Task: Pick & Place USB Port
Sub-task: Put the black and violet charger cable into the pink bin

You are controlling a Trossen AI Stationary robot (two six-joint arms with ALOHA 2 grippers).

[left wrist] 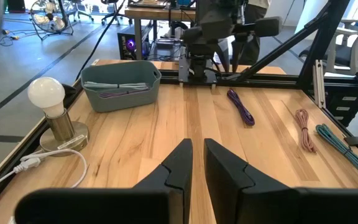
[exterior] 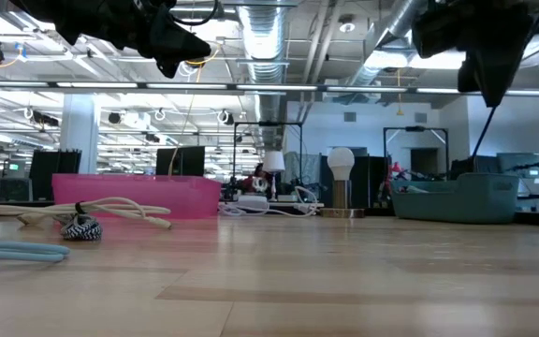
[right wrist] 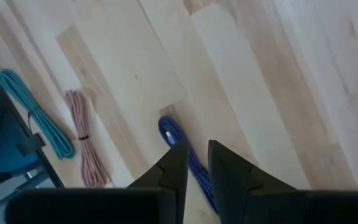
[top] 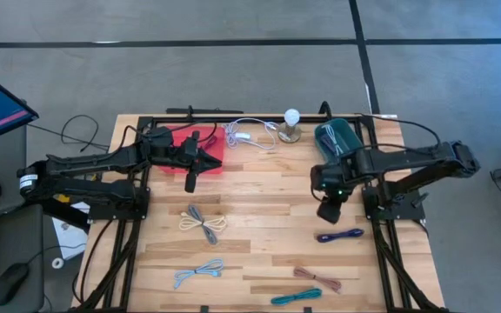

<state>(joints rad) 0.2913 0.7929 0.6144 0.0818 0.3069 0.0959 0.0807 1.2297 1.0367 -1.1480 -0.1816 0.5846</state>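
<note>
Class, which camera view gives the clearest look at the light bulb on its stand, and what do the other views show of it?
The left wrist view shows the light bulb best: large, with its metal stand and white cord plain. The high view shows it small from above at the table's far edge. The low view shows it distant, upright. The right wrist view misses it.

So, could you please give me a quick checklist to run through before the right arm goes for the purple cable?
1. Right gripper empty: ok, nothing between its fingers, which stand nearly together.
2. Purple cable free to grasp: ok, it lies alone on the table, just ahead of that gripper.
3. Neighbouring cables clear: ok, the pink cable and teal cable lie apart from it.
4. Teal bin reachable: ok, it sits at the table's far edge beside the right arm.
5. Left gripper out of the way: ok, it hangs near the pink tray.
6. Jaws wide enough for the cable: not ok, open them first.
</note>
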